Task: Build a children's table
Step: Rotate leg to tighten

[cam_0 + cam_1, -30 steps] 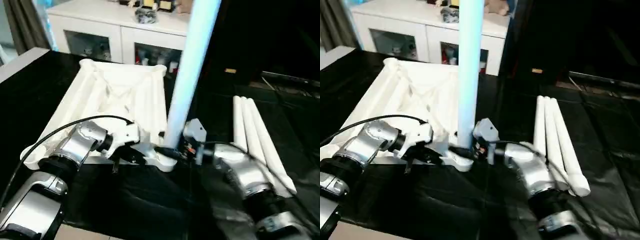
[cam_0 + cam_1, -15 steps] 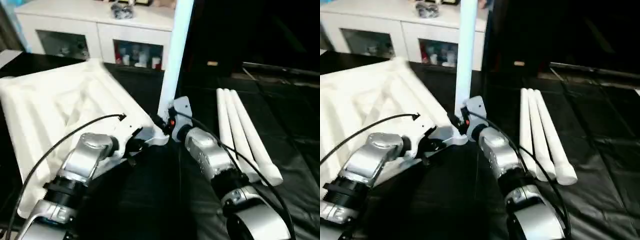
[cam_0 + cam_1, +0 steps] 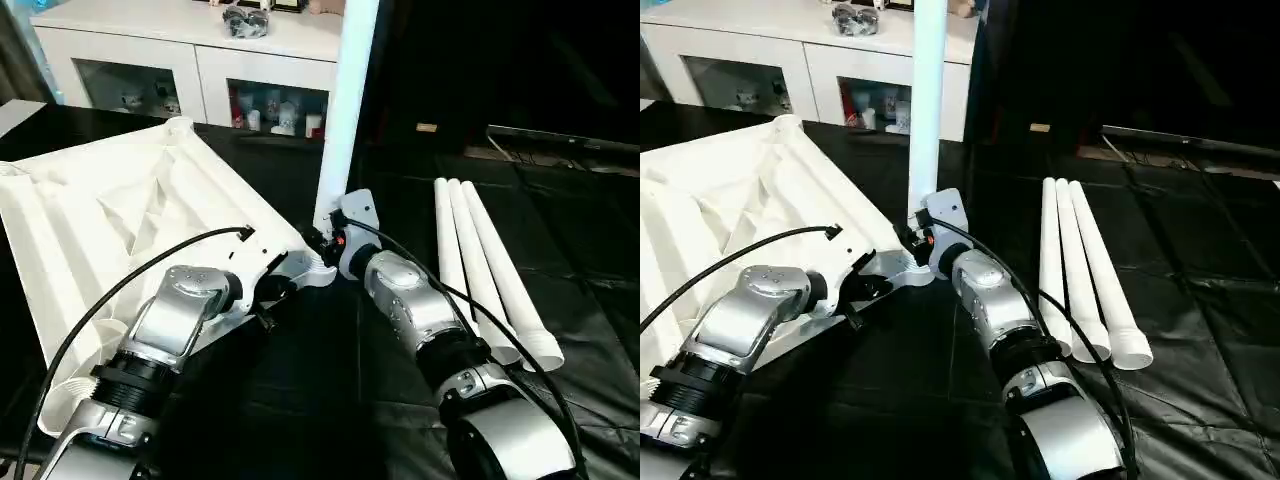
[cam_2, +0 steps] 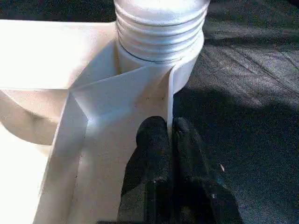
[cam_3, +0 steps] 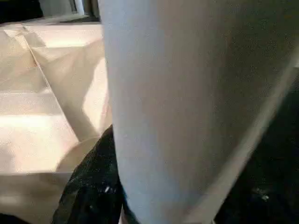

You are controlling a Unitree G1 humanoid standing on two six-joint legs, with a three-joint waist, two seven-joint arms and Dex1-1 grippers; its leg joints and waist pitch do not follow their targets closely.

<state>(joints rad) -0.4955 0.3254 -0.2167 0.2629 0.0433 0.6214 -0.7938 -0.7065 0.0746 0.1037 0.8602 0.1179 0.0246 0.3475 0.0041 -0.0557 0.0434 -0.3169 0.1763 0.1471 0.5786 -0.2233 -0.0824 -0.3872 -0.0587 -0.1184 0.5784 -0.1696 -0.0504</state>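
Note:
The children's table lies in parts. Its white top (image 3: 120, 210) rests upside down on the black cover, ribs up. One white leg (image 3: 345, 110) stands upright at the near corner, and the top's threaded corner post shows below it. My right gripper (image 3: 320, 240) is closed around the base of this leg, with one black finger (image 5: 93, 186) beside it. My left gripper (image 4: 169, 135) is shut on the thin rim wall of the top, just beside that post.
Three loose white legs (image 3: 485, 265) lie side by side on the black cover to the right. A white glass-door cabinet (image 3: 200, 60) with small items on it stands at the back. A black cable (image 3: 130, 270) arcs over my left forearm.
The table top has swung about the legged corner, its far end going left, and the camera view has shifted too. Both grippers keep their holds.

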